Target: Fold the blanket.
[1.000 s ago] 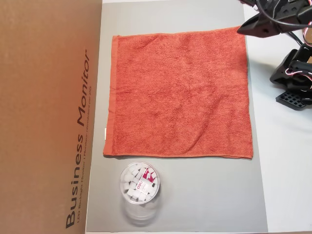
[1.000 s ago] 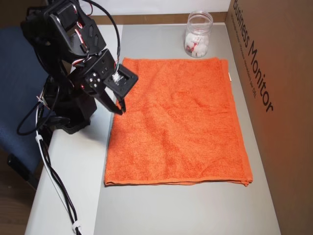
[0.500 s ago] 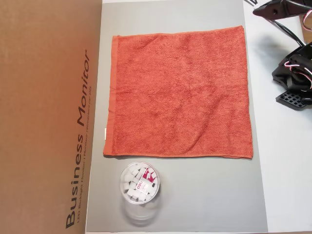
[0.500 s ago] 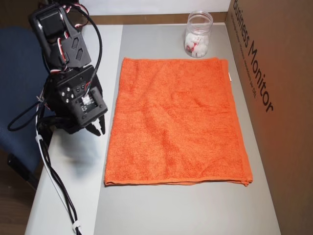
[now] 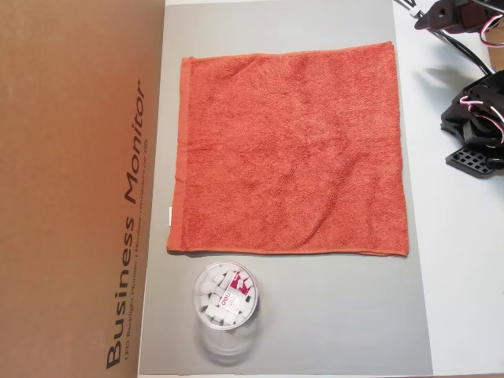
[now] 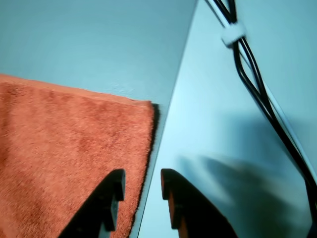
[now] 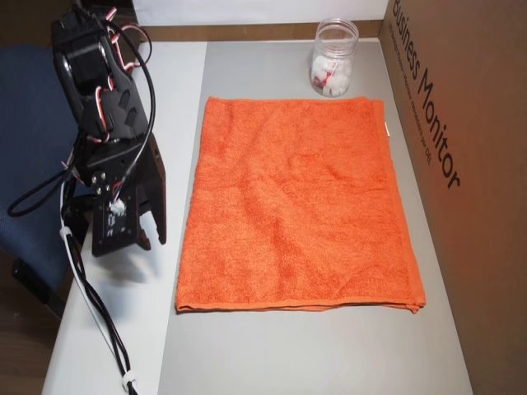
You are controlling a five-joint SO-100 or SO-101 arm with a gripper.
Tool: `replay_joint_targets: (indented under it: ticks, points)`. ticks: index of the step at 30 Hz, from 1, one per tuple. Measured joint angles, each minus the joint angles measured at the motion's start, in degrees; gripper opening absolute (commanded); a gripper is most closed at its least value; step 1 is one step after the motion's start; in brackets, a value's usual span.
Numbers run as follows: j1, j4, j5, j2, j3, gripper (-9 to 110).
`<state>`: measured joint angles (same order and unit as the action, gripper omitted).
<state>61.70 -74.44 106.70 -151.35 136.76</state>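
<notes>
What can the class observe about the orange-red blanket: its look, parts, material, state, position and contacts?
The blanket is orange-red terry cloth, roughly square, with a flat hemmed band and a small white tag on one edge. It lies folded in half and flat on the grey mat, touching nothing else. The wrist view shows the open gripper just above one corner.

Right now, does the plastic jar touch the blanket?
Apart. In an overhead view, a strip of bare grey mat shows between the jar and the blanket's near hem.
</notes>
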Motion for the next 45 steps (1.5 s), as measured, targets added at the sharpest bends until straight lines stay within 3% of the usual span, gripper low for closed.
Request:
replay_joint_targets:
  ticks: [10, 45]
  points:
    - [4.0, 23.4, 0.5, 10.7, 9.0, 11]
    - [-3.7, 35.9, 0.5, 30.4, 10.3, 11]
